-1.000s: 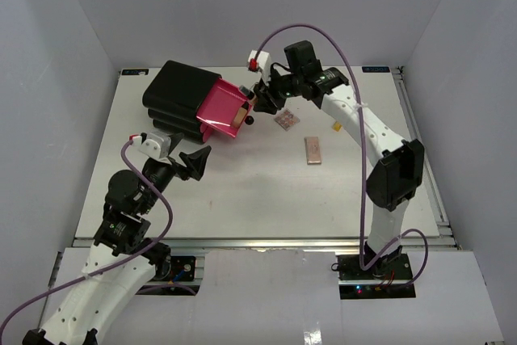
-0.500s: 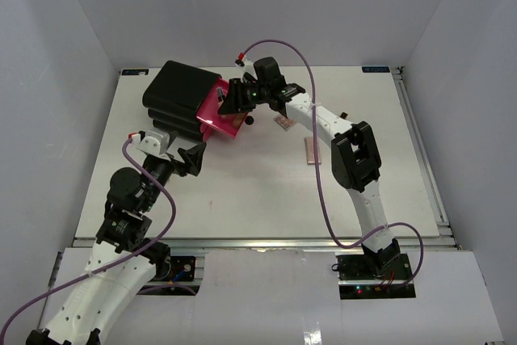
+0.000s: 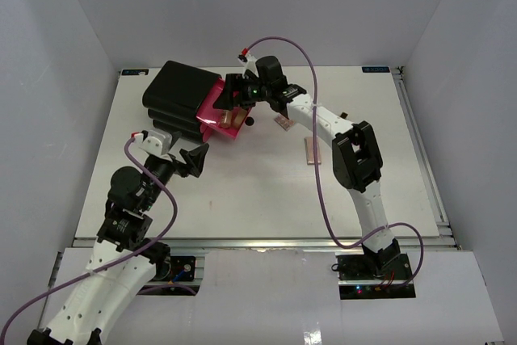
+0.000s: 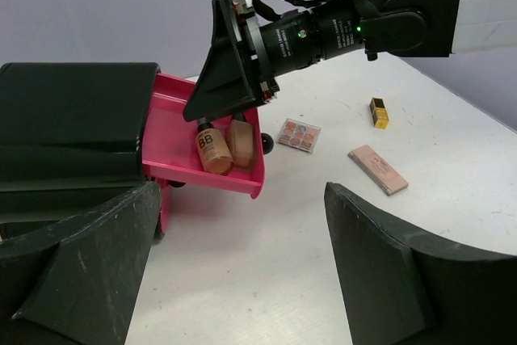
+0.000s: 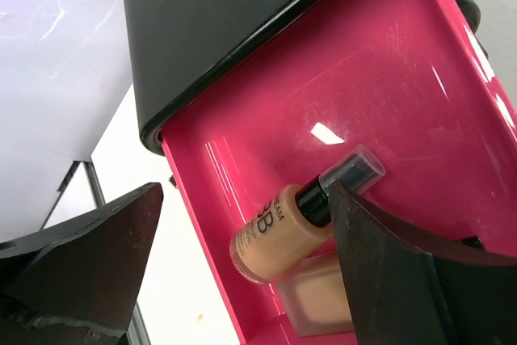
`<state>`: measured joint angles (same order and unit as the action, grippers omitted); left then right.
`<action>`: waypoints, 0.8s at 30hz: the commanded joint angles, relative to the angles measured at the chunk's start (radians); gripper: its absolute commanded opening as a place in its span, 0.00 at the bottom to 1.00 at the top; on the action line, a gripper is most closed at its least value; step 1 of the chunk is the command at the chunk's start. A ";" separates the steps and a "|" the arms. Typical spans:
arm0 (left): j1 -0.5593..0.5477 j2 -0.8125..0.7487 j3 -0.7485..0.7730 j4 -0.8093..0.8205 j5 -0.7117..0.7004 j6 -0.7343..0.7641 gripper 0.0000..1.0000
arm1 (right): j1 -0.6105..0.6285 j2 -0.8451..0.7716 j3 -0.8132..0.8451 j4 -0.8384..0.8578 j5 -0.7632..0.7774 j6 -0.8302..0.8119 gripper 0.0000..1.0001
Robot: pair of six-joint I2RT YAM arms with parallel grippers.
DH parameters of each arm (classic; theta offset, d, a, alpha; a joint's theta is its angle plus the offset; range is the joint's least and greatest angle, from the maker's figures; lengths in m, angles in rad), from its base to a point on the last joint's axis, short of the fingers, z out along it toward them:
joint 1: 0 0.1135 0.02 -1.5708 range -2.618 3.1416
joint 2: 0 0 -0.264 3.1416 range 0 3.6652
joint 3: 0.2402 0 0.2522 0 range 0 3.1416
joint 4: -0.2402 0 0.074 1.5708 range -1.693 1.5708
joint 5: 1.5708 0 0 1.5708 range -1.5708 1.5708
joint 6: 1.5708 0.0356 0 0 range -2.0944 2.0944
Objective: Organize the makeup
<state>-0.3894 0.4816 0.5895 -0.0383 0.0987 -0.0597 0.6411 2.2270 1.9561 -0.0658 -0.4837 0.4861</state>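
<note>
Beige bottle (image 4: 214, 149): laid flat in the pink drawer (image 4: 178, 131). In the left wrist view its long axis runs roughly 12 to 6 o'clock, with the black cap toward 12 and the base toward the drawer's front lip.
Squat, square-sided bottle: laid just beside the bottle at its 3 o'clock, on a parallel axis.
Pink drawer: pulled out of the black box (image 3: 179, 94) toward 4 o'clock in the top view. Only these two items can be made out inside.
Right gripper (image 5: 246, 191): hung over the drawer with its fingers spread wide; nothing is gripped.
Square palette (image 4: 298, 135): flat on the table (image 3: 242, 199), at 3 o'clock of the drawer.
Rectangular palette (image 4: 378, 170): flat, at 5 o'clock of the square one.
Yellow-black tube (image 4: 378, 112): on the table, at 1 to 2 o'clock of the rectangular palette.
Left gripper (image 3: 194, 159): held wide open and empty, at 7 o'clock of the drawer.
</note>
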 commanded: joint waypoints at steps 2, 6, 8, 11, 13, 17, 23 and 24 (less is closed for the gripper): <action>0.004 0.024 -0.016 0.027 0.103 0.011 0.93 | -0.015 -0.154 -0.047 0.046 -0.012 -0.076 0.90; 0.004 0.084 -0.016 0.073 0.210 -0.003 0.92 | -0.058 -0.283 -0.126 0.036 -0.087 -0.243 0.90; 0.004 0.143 -0.001 0.093 0.279 -0.031 0.88 | -0.099 -0.367 -0.200 0.036 -0.188 -0.356 0.90; 0.002 0.289 0.055 0.111 0.368 -0.086 0.73 | -0.220 -0.517 -0.378 0.087 -0.415 -0.433 0.90; -0.013 0.377 0.114 0.104 0.396 -0.114 0.58 | -0.296 -0.592 -0.510 0.130 -0.546 -0.443 0.91; -0.182 0.602 0.299 0.029 0.248 -0.072 0.37 | -0.408 -0.778 -0.754 0.109 -0.502 -0.546 0.99; -0.364 0.964 0.631 -0.229 -0.048 0.018 0.11 | -0.515 -1.153 -1.063 0.135 -0.289 -0.584 0.53; -0.384 1.030 0.680 -0.261 -0.107 0.036 0.10 | -0.531 -1.200 -1.121 0.158 -0.261 -0.581 0.51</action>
<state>-0.7176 1.3450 1.0998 -0.1149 0.2223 -0.0930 0.1551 1.2071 0.9507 0.0115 -0.8442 -0.0498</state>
